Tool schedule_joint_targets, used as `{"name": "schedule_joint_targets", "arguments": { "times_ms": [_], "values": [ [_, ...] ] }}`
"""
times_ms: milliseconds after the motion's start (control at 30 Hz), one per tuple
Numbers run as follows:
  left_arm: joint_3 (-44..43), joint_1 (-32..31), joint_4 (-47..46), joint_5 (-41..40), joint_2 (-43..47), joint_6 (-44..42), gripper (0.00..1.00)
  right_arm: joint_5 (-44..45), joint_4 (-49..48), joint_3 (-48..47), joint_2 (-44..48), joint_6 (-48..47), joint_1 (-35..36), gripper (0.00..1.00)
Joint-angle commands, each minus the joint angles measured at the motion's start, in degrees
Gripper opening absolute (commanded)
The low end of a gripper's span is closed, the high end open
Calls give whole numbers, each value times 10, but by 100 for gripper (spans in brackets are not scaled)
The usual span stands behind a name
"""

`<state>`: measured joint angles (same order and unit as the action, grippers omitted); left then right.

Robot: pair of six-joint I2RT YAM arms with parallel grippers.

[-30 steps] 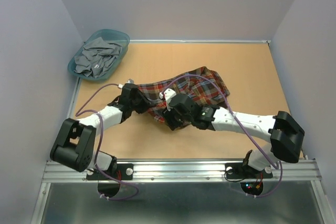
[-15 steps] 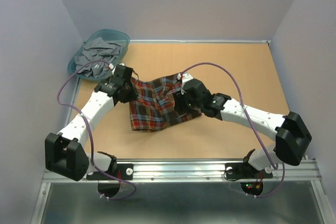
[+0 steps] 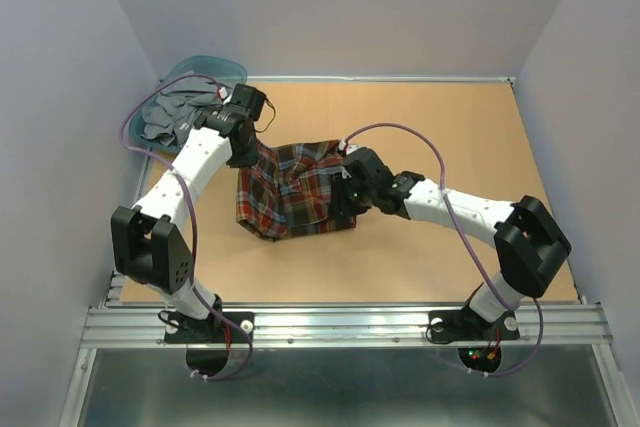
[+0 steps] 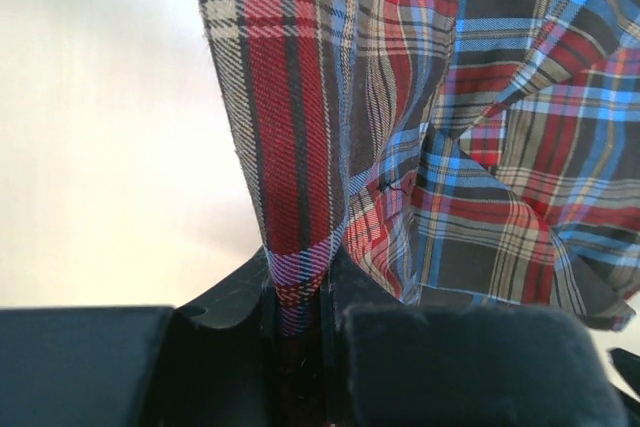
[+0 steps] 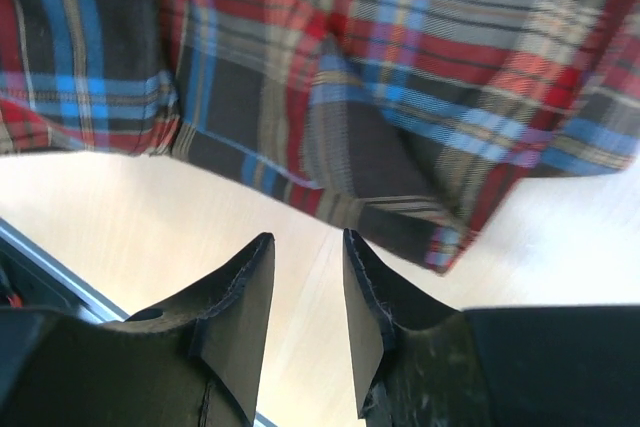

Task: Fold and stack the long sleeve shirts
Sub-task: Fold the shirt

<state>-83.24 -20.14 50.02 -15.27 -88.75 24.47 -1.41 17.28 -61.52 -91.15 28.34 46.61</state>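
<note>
Smooth tan tabletop (image 3: 450,127), rumpled plaid flannel shirt (image 3: 290,192)

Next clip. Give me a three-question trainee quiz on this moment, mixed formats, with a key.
1. True or false: the left fingers pinch the plaid shirt.
2. What sits between the right fingers? A) shirt cloth B) nothing C) a cable
3. What colour is the clothing in the teal basket?
Key: 1 true; 2 B; 3 grey.
</note>
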Motion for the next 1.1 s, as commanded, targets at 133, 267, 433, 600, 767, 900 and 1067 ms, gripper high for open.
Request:
{"name": "schedule_joint_targets", "arguments": {
  "times_ms": [133,267,433,600,767,900,1067],
  "values": [
    [-107,-20,61,-86,-69,-35,7,-24,-54,-2,9,85,-68,40],
    [-146,-53,80,-123,-120,-31,7,-34,-80,39,9,123,-84,40],
    [-220,-98,114,-142,-180,-15,7,-49,-116,80,2,148,-90,39],
    [-259,-137,127,-146,-215,-5,7,-62,-139,105,-11,167,-93,38],
    [-302,-168,141,-154,-251,6,7,-96,-183,126,-38,193,-97,31],
    [-315,-191,141,-153,-272,14,7,-107,-204,137,-53,204,-100,28],
    [-324,-227,130,-143,-306,23,11,-124,-232,151,-68,223,-101,27]
  ]
}}
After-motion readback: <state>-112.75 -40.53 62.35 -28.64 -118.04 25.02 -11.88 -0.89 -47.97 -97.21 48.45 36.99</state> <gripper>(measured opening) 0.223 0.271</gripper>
